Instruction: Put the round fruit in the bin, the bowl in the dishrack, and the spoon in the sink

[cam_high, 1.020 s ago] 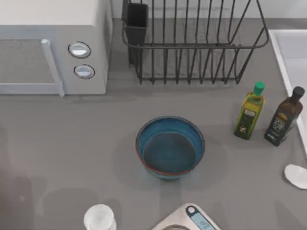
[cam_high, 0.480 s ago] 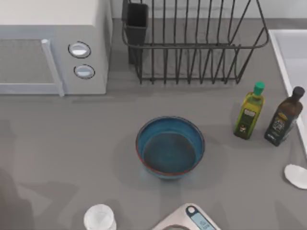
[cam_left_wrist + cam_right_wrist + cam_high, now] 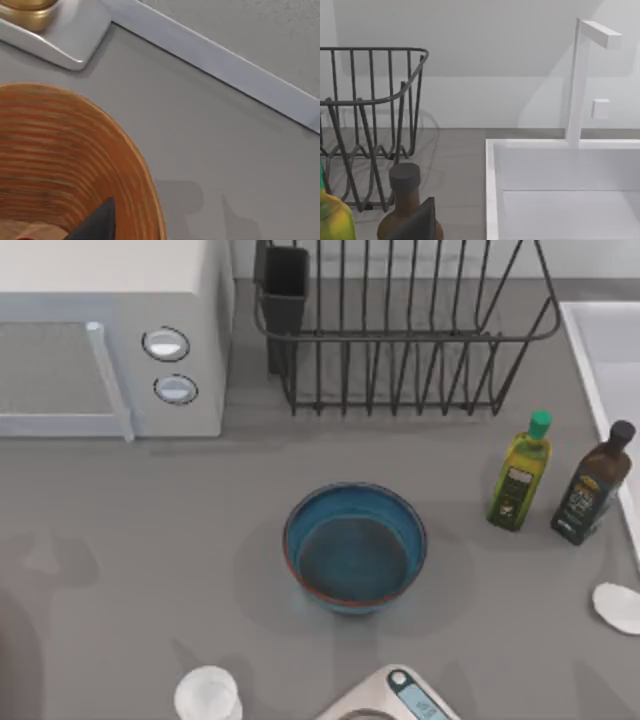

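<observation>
A wide, deep blue bowl with a thin reddish-brown rim (image 3: 355,548) sits upright mid-table, in front of the large black wire dishrack (image 3: 400,330). The pale rectangular sink (image 3: 565,190) lies at the table's right edge, beyond the two bottles. The left hand (image 3: 95,225) hovers over a woven orange-brown basket (image 3: 65,160), a sliver of red at its tip; the right hand (image 3: 415,222) hangs by the dark brown bottle (image 3: 405,200). Whether either hand's fingers are apart or together cannot be told. If fruit is being binned, release should come low and centred.

The deep blue bowl (image 3: 355,548) sits upright mid-table, before the black wire dishrack (image 3: 400,330); the sink (image 3: 607,350) lies right.
</observation>
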Motion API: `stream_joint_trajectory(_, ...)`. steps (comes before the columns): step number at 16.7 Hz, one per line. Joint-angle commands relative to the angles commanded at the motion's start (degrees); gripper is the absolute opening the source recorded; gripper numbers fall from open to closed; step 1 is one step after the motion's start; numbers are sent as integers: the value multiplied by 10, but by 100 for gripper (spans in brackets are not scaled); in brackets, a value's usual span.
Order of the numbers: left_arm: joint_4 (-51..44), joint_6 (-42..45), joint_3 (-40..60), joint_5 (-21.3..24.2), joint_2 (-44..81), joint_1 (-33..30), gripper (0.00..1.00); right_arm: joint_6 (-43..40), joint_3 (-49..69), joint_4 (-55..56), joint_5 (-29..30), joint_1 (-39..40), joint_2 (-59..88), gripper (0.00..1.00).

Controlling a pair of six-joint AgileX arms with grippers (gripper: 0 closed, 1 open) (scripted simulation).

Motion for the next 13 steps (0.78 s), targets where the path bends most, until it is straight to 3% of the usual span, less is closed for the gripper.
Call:
stream_joint_trajectory(6, 173, 197, -146, 15, -223, -59, 100, 0, 0, 0, 0, 0, 0, 100)
stream_joint_trajectory(13, 204, 229, -170, 18, -256, -70, 100, 0, 0, 0, 0, 0, 0, 100)
